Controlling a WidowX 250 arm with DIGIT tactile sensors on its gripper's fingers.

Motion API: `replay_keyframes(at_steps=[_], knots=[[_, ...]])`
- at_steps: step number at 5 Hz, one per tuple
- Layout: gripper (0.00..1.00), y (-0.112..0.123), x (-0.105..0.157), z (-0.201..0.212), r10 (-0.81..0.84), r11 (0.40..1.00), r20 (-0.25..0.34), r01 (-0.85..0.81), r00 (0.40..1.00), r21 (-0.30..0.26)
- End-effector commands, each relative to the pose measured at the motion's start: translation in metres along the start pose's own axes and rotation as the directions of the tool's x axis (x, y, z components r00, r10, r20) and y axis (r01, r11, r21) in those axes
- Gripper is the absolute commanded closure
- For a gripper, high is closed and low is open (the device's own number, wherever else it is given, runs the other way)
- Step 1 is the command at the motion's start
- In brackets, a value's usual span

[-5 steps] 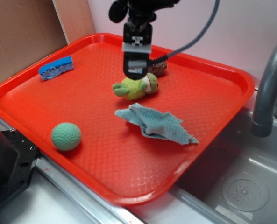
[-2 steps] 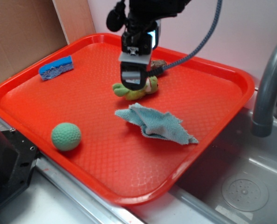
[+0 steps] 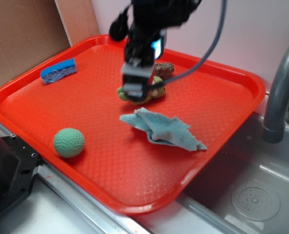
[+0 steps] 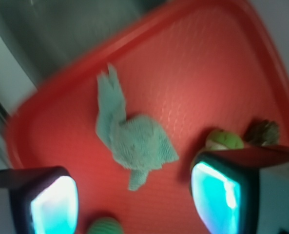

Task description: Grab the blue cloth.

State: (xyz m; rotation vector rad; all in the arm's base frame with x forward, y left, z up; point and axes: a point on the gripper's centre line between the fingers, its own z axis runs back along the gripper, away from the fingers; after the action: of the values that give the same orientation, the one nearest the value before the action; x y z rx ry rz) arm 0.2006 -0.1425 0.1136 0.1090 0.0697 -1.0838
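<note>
The blue cloth (image 3: 164, 129), a pale teal woven rag with pointed corners, lies crumpled near the middle of the red tray (image 3: 32, 105). In the wrist view the blue cloth (image 4: 132, 139) sits ahead of the jaws, on the tray (image 4: 202, 63). My gripper (image 3: 134, 95) hangs above the tray just behind the cloth, in front of the green plush toy (image 3: 154, 90). Its jaws stand wide apart with nothing between them; the gripper (image 4: 134, 202) shows two glowing cyan pads (image 4: 54, 209) at the frame's bottom corners.
A green dimpled ball (image 3: 69, 142) rests at the tray's front left. A bright blue sponge (image 3: 59, 70) lies at the back left. A brown lump (image 3: 164, 69) sits behind the plush toy. A sink (image 3: 254, 195) with a grey faucet (image 3: 280, 92) is to the right.
The gripper has moved down only slightly. The cloth, ball and sponge have not moved.
</note>
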Motion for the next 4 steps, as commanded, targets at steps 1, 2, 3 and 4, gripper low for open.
replay_keyframes(at_steps=[1, 2, 3, 4], knots=[[0.0, -0.017, 0.008, -0.037, -0.217, 0.976, 0.156, 0.211, 0.964, 0.053], [0.0, -0.015, 0.01, -0.059, -0.244, 0.97, 0.149, 0.241, 0.958, 0.041], [0.0, -0.003, 0.019, -0.077, -0.266, 0.964, 0.124, 0.265, 0.956, 0.024], [1.0, 0.003, 0.027, -0.087, -0.279, 0.959, 0.095, 0.282, 0.956, -0.013]])
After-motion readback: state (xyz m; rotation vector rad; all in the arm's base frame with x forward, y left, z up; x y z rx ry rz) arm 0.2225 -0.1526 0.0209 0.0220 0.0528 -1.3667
